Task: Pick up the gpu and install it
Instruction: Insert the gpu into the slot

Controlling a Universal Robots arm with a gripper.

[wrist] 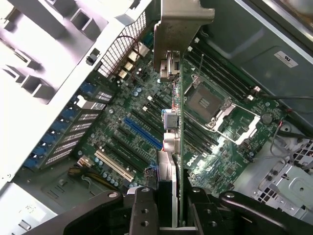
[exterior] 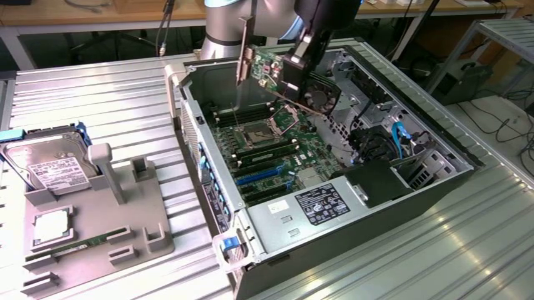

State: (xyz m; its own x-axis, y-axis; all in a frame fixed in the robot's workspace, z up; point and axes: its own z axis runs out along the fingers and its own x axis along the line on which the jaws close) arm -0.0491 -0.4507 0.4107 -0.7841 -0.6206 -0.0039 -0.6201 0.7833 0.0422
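Note:
The gpu point(exterior: 271, 69) hangs above the open computer case point(exterior: 209, 187), a card with a green board, a black fan point(exterior: 319, 97) and a silvery bracket point(exterior: 244, 53) at one end. My gripper point(exterior: 296, 62) is shut on the card's top edge. In the wrist view the gpu point(wrist: 178, 122) is edge-on, its bracket point(wrist: 181, 29) at the far end, clamped between my gripper's point(wrist: 171, 208) black fingers point(wrist: 142, 205). Below it lies the motherboard point(wrist: 122, 112) with a blue slot point(wrist: 142, 132) and the processor socket point(wrist: 208, 100). The card is clear of the board.
A grey fixture point(exterior: 125, 244) at the exterior view's left carries a silver hard drive point(exterior: 50, 165), a processor chip point(exterior: 52, 226) and a green memory stick point(exterior: 79, 245). Inside the case are a power supply point(exterior: 321, 206), blue cables point(exterior: 399, 134) and drive bays.

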